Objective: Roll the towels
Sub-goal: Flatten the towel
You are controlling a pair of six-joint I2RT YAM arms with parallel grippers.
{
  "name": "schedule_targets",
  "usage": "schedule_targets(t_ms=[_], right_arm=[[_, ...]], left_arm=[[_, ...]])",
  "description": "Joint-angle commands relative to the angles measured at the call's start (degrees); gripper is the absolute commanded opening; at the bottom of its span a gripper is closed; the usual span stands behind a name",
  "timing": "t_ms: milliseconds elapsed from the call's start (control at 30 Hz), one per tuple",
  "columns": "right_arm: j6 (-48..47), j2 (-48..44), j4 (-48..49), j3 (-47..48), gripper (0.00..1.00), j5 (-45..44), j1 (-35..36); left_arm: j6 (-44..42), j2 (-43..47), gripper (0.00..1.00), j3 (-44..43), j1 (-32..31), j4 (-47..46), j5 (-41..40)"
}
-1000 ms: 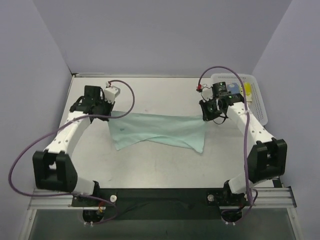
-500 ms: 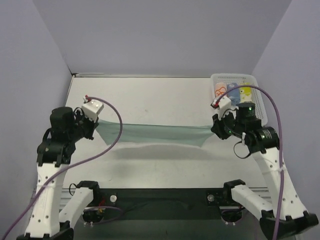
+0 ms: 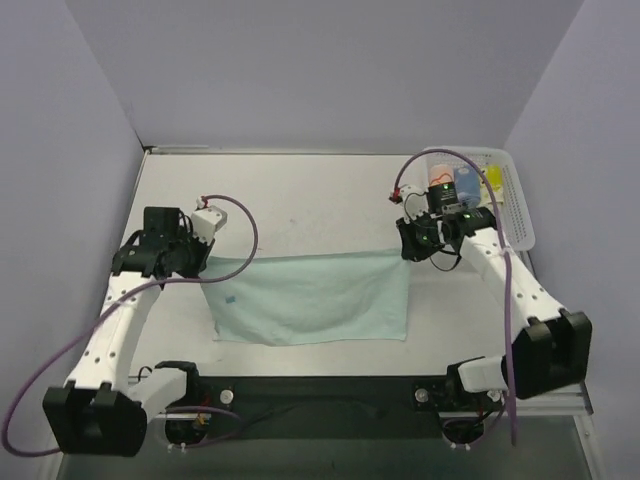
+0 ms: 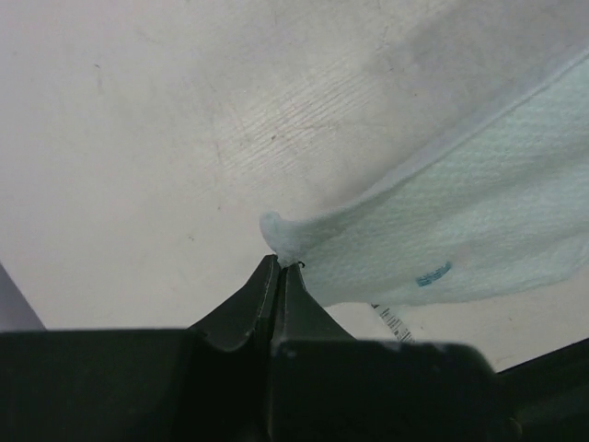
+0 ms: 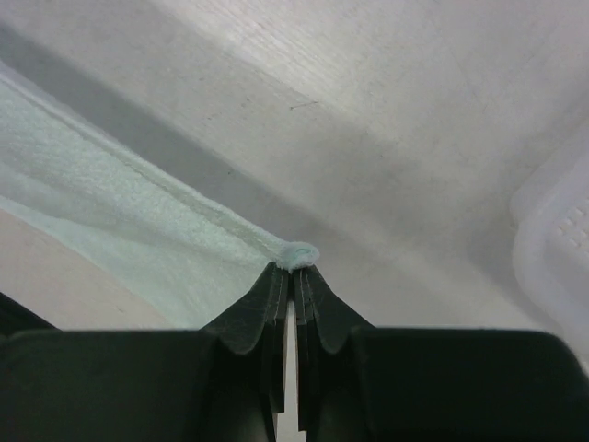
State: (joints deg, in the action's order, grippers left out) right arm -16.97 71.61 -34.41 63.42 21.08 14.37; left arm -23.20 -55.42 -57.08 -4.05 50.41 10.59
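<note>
Mint-green rectangular cloth towel (image 3: 310, 300) is held up spread over the white bench (image 3: 300, 195), long axis left-right; left gripper (image 3: 206, 262) and right gripper (image 3: 405, 251) are each closed tight on one far corner.

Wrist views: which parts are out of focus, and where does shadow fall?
Left wrist view: the left end effector is a soft dark blur, the towel weave clear. Right wrist view: the right end effector is blurred too; a grey shadow band crosses the table beside the towel; the basket is hazy.
</note>
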Motion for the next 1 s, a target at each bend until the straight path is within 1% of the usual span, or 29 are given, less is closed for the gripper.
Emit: schedule_targets(t_ms=[0,33,67,100,133,167,233,267,333,367,467,567,600,633,667,700,733,767,800,833,867,900,933,967], right_arm=[[0.2,10.9,6.3,4.1,0.00,-4.3,0.6],[0.1,13.6,7.5,6.4,0.00,-4.5,0.7],[-0.1,16.4,8.0,8.0,0.00,-4.9,0.9],[-0.3,21.8,8.6,9.4,0.00,-5.3,1.3],[-0.3,24.4,9.9,12.1,0.00,-6.1,1.4],[-0.1,29.1,10.4,13.4,0.00,-7.4,1.5],[0.5,33.4,11.4,16.1,0.00,-8.7,1.6],[0.5,37.0,11.5,18.2,0.00,-9.6,1.7],[0.1,39.8,11.8,20.0,0.00,-12.3,1.8],[-0.2,40.8,12.3,20.3,0.00,-13.2,2.0],[-0.5,45.3,13.1,23.4,0.00,-16.4,2.3],[0.4,47.1,13.3,26.8,0.00,-17.6,2.1],[0.4,47.6,13.4,28.1,0.03,-17.8,2.1],[0.1,47.9,13.2,28.9,0.19,-18.3,2.2],[-0.3,48.1,13.2,29.2,0.32,-18.9,2.1],[-0.3,47.7,13.1,30.1,0.46,-19.1,2.0],[-0.6,47.2,12.7,30.4,0.57,-19.1,1.8],[-0.9,45.6,12.1,30.9,0.65,-18.6,1.7],[-1.6,44.6,10.2,31.4,0.68,-18.0,1.6],[-2.0,43.4,8.9,32.4,0.70,-17.1,1.6],[-2.4,40.9,7.4,32.6,0.75,-15.0,1.6],[-3.1,39.5,4.6,32.6,0.77,-13.6,1.6],[-3.3,38.0,3.4,32.0,0.80,-12.4,1.6],[-3.5,35.1,2.2,31.3,0.81,-11.3,1.7]], left_arm=[[-0.7,-9.9,0.00,2.2,0.5,-11.2,-3.7],[0.3,-12.4,0.00,2.4,0.5,-15.5,-4.1],[0.6,-18.1,0.00,2.4,0.5,-17.3,-4.6],[0.9,-21.1,0.00,1.5,0.5,-18.6,-4.4],[1.1,-24.3,0.00,0.3,0.6,-20.4,-4.3],[1.3,-30.2,0.00,-0.7,0.7,-21.3,-4.1],[1.8,-35.6,0.00,-4.2,0.9,-24.4,-3.8],[1.9,-40.5,0.00,-5.5,1.0,-25.2,-4.2],[1.9,-45.2,0.00,-10.6,1.0,-26.1,-4.2],[2.0,-49.3,0.00,-12.7,1.1,-26.2,-4.2],[2.6,-55.6,0.00,-18.8,1.0,-26.4,-3.8],[2.5,-59.5,0.00,-23.3,0.9,-26.2,-3.4],[2.3,-60.3,0.00,-24.7,0.9,-25.5,-3.1],[1.6,-61.2,0.11,-26.0,1.0,-23.3,-1.9],[1.2,-61.2,0.24,-28.0,1.1,-22.1,-0.8],[1.2,-60.9,0.39,-28.4,1.5,-21.2,0.0],[1.7,-60.2,0.49,-28.6,1.8,-20.3,0.9],[2.1,-58.1,0.69,-28.5,1.9,-20.2,0.6],[2.8,-56.9,0.76,-28.6,2.2,-20.0,-0.2],[3.9,-55.8,0.85,-28.9,2.7,-19.0,-1.2],[4.3,-52.9,0.97,-29.1,3.1,-18.4,-0.9],[4.7,-51.1,0.97,-28.7,3.5,-17.9,-0.1],[5.8,-47.1,0.97,-28.2,5.4,-17.3,2.9],[6.6,-45.0,0.97,-27.5,6.1,-17.2,4.8]])
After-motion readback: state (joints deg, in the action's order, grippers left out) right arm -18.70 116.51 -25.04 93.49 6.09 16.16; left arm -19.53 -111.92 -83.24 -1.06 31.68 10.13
